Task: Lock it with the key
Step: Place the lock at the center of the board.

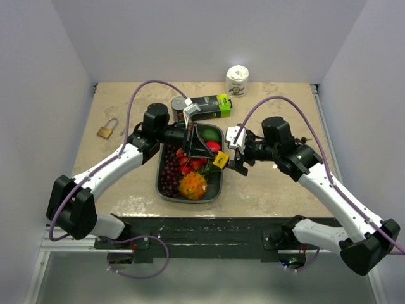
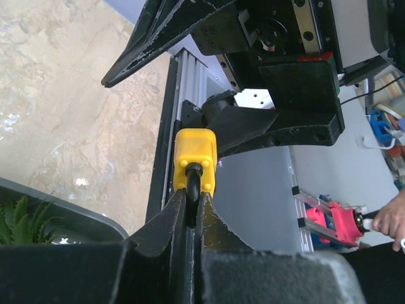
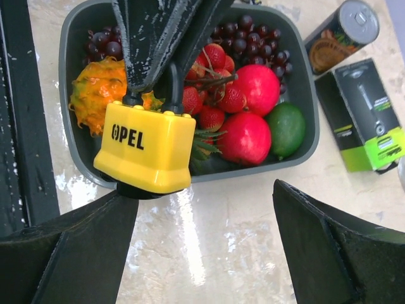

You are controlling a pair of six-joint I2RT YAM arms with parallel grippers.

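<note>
Reaching in from the near left corner of the table [image 1: 278, 190], the left arm [image 1: 107, 168] slants its upper link toward the back, bends at the elbow, and runs its forearm rightward over the fruit tray [image 1: 158, 185]. The left claw [image 1: 209, 152] is clamped tight on the black shackle of the yellow padlock [image 3: 145, 149]. Its fingers are pressed together with the shackle pinched between them, so the lock's body hangs off the fingertips in the air by the tray's right rim. One face of the body carries black "OPEL" lettering.

The right arm [image 1: 329, 187] rises from the near right corner, folds at an elbow toward the back right, and points its forearm leftward, so the two claws meet nose to nose. The right claw [image 3: 205, 193] is spread wide and holds nothing. The padlock sits just in front of its gap, with the bottom edge right at one finger [image 3: 69, 253]; whether they touch I cannot tell.

The tray holds dark grapes [image 3: 243, 38], strawberries [image 3: 212, 60], two round red fruits [image 3: 245, 136], a lime [image 3: 288, 126] and a spiky orange fruit [image 3: 95, 95]. Behind it lie a can [image 1: 179, 104] and a black-and-green box [image 1: 212, 104], with a white paper roll [image 1: 237, 80] farther back. A brass padlock [image 1: 107, 129] lies on the table well to the left, apart from both arms.
</note>
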